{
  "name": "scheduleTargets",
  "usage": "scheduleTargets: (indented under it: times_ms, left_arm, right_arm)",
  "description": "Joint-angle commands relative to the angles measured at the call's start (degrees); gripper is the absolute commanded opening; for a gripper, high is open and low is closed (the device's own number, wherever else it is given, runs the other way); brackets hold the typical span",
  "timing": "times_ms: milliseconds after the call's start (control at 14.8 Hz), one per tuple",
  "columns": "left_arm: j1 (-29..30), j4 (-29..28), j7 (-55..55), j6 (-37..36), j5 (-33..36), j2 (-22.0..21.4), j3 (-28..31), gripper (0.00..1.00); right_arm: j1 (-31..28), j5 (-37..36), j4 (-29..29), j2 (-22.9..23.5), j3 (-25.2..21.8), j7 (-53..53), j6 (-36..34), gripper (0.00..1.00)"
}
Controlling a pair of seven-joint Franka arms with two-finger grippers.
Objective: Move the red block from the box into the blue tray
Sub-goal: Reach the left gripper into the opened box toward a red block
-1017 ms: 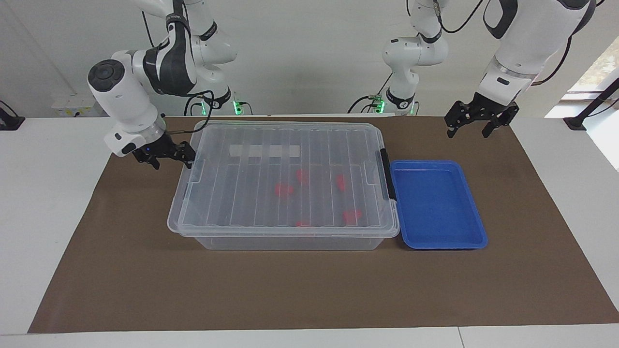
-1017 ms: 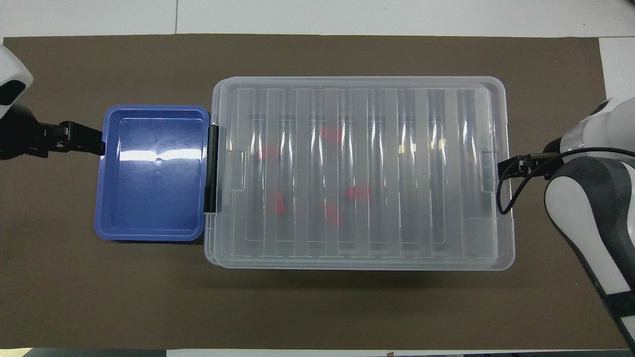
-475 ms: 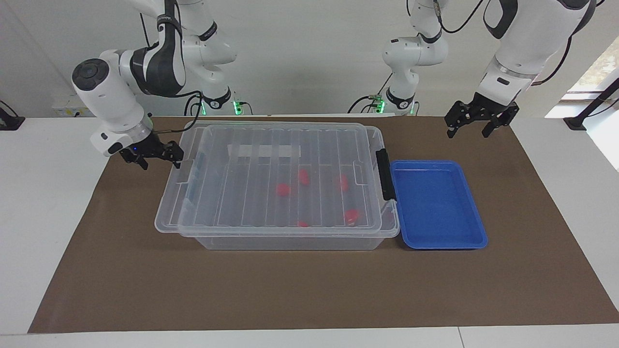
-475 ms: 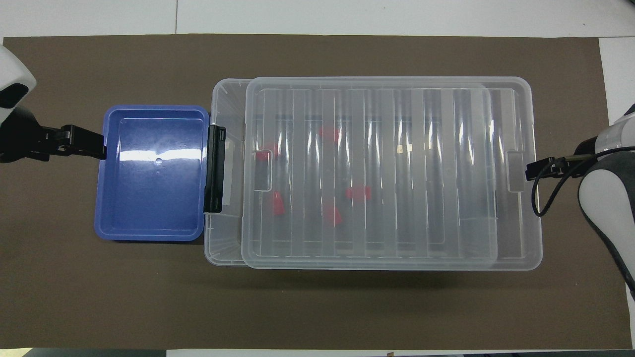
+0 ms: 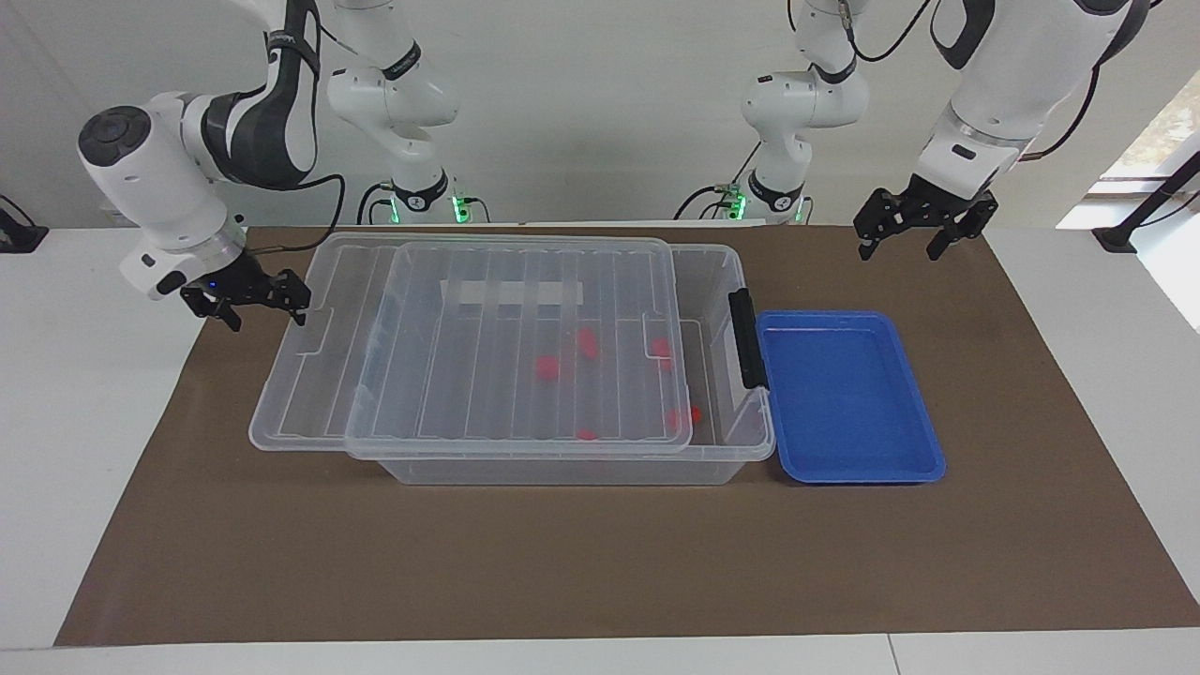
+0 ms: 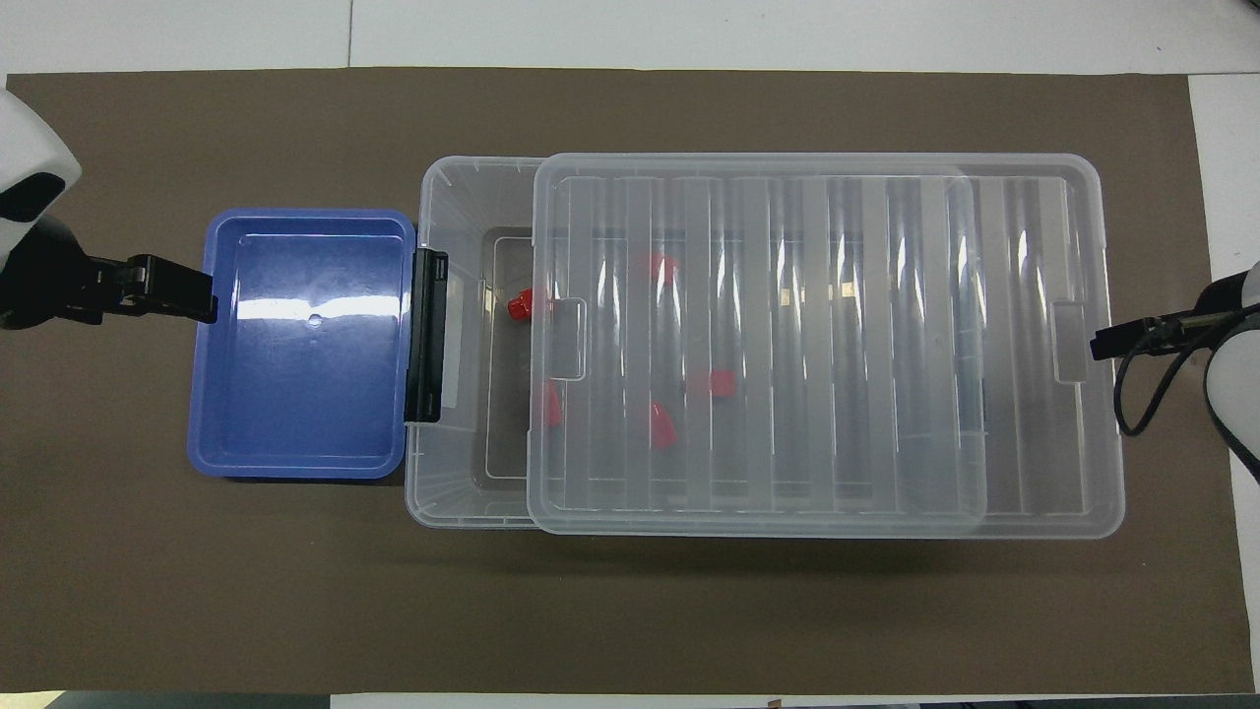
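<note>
Brown mat (image 5: 581, 562), lid (image 6: 827, 345) (askew) over box (image 6: 463, 345)

I work in a robot lab, not in a home. Two other white arms (image 5: 206, 141) stand on bases with green lights at 12 o'clock of the facing view, with black cables (image 5: 900, 37) hanging from them. The white table (image 5: 84, 394) carries a plain brown mat (image 5: 600, 553), the wall (image 5: 600, 103) is bare and white, and a window (image 5: 1158, 141) shows at 2 o'clock.

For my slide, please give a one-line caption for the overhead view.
Clear lid slid partly off the box, uncovering part of one red block beside the blue tray.
</note>
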Motion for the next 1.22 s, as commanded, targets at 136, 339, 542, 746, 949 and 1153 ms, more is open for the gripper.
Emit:
scheduleTargets:
  times_ms: [136,339,542,746,949,1153]
  left_arm:
    - [-3.75,-2.05,-0.09,0.93,-0.53,-1.95,-0.05,1.00]
    - [-9.02,-3.71,-4.29,6.45,-0.53,-2.03,-0.05,1.00]
    - [-14.74,-6.09,-9.65,9.98,-0.53,-2.21,-0.05,1.00]
    - [-19.22,-7.93,-15.98,13.48,-0.18,-1.24,-0.05,1.00]
    - [-21.25,-13.72,-19.59,19.28,-0.18,-1.15,-0.05,0.98]
    - [-22.48,-16.82,-21.70,23.60,-0.09,0.94,-0.05,0.98]
  right_arm:
    - [-3.45,-1.79,0.10,-0.39,0.36,-5.03,0.89,1.00]
    - [-3.98,-2.05,0.10,-0.39,0.36,-5.91,0.89,1.00]
    - [-4.33,-2.14,-0.07,-0.39,0.36,-6.70,2.12,1.00]
    - [-4.07,-2.14,0.01,-0.03,0.36,-6.35,2.21,1.00]
    - [-4.15,-2.14,0.01,-0.03,0.36,-6.44,2.30,1.00]
    - [-3.81,-1.70,0.54,0.05,0.45,-5.74,1.52,1.00]
